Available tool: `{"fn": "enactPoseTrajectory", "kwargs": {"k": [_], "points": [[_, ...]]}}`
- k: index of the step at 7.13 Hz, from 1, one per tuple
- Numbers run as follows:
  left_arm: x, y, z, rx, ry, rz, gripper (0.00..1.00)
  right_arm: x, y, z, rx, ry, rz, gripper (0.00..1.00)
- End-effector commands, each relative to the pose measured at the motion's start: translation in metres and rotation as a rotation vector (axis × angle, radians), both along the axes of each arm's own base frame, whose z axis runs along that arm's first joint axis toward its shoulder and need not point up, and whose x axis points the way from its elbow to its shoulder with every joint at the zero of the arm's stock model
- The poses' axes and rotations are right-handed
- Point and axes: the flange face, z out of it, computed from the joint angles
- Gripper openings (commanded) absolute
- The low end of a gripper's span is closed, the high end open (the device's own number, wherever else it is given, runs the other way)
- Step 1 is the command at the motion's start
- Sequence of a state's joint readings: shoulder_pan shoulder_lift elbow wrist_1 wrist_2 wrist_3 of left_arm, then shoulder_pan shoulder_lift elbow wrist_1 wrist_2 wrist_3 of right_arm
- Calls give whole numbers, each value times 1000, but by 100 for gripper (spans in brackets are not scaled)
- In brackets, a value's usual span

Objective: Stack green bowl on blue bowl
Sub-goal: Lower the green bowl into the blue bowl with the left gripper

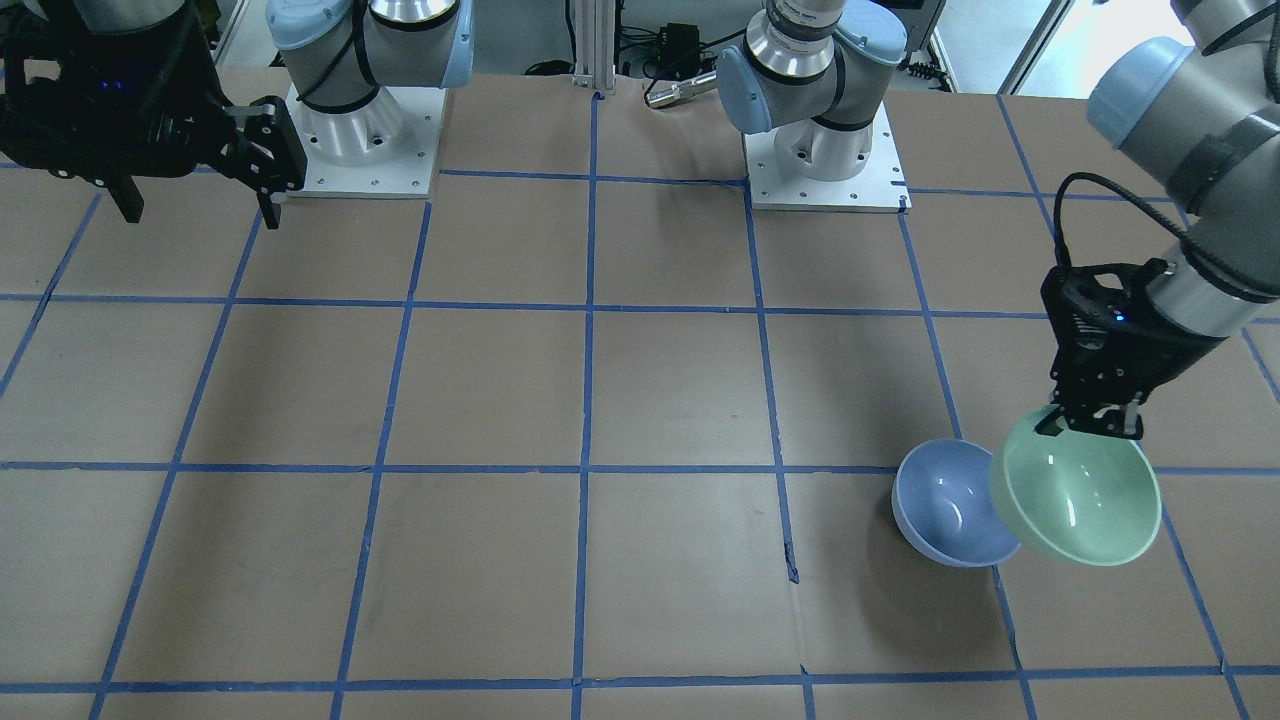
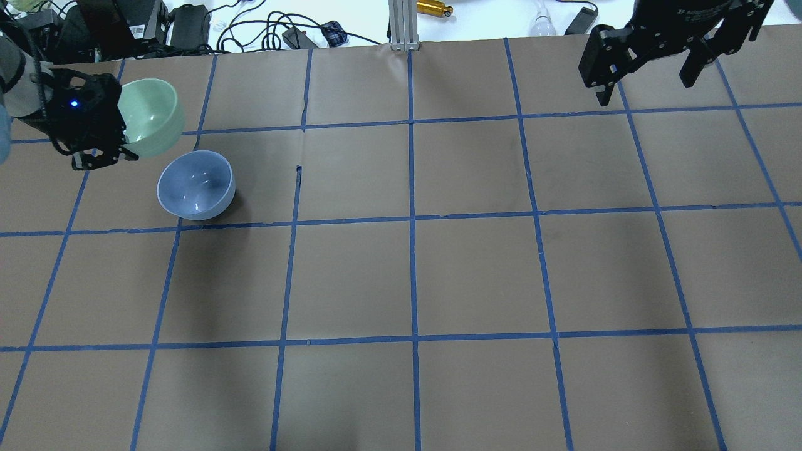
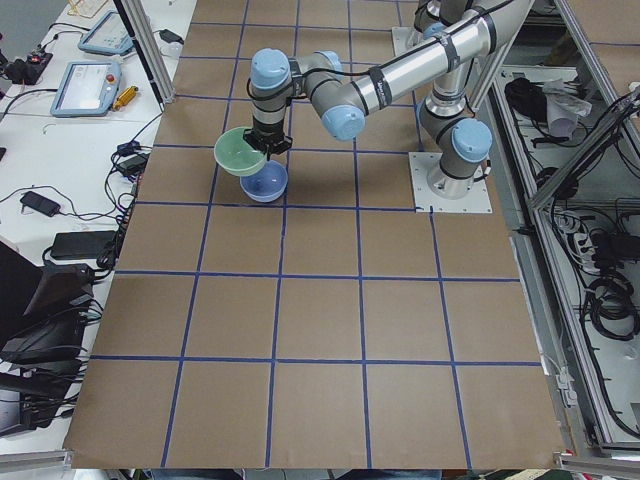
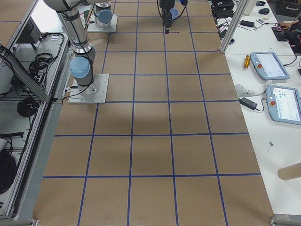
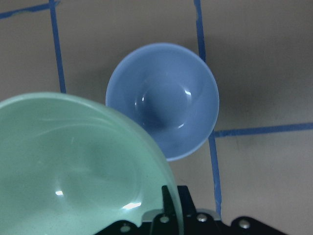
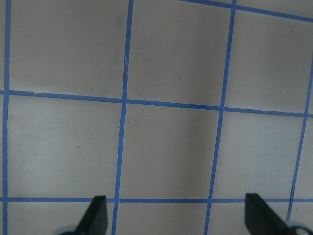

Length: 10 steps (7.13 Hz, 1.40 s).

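My left gripper (image 1: pixel 1090 422) is shut on the rim of the mint-green bowl (image 1: pixel 1078 492) and holds it tilted in the air. The green bowl also shows in the overhead view (image 2: pixel 150 117), the exterior left view (image 3: pixel 238 152) and the left wrist view (image 5: pixel 73 166). The periwinkle-blue bowl (image 1: pixel 948 502) sits upright on the table just beside and below it; it also shows in the overhead view (image 2: pixel 195 185) and the left wrist view (image 5: pixel 166 98). My left gripper (image 2: pixel 106 153) is at the far left of the overhead view. My right gripper (image 2: pixel 645 78) is open and empty, high over the far right corner.
The table (image 2: pixel 413 275) is brown paper with a blue tape grid. The arm bases (image 1: pixel 365 140) stand at the table's robot side. Cables and boxes (image 2: pixel 188 25) lie beyond the far edge.
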<state>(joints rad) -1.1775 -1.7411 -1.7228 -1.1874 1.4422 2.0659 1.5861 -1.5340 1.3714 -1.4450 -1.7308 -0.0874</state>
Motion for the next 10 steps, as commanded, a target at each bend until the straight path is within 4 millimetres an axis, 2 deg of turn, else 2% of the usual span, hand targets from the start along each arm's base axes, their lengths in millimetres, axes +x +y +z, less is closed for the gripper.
{"fn": "enactPoseTrajectory", "kwargs": {"k": [1,3,9,10], "points": [[-21,8,-29,-17,-12,-13,0,0,0,0,0,0,0,100],[-26,25,-56,3,-6,-13,0,0,0,0,0,0,0,100],[-17,36,-87,-1,-76,-34,0,0,0,0,0,1,0,100],[-18,38,-92,6,-73,-33,48,0,0,0,0,1,0,100]]}}
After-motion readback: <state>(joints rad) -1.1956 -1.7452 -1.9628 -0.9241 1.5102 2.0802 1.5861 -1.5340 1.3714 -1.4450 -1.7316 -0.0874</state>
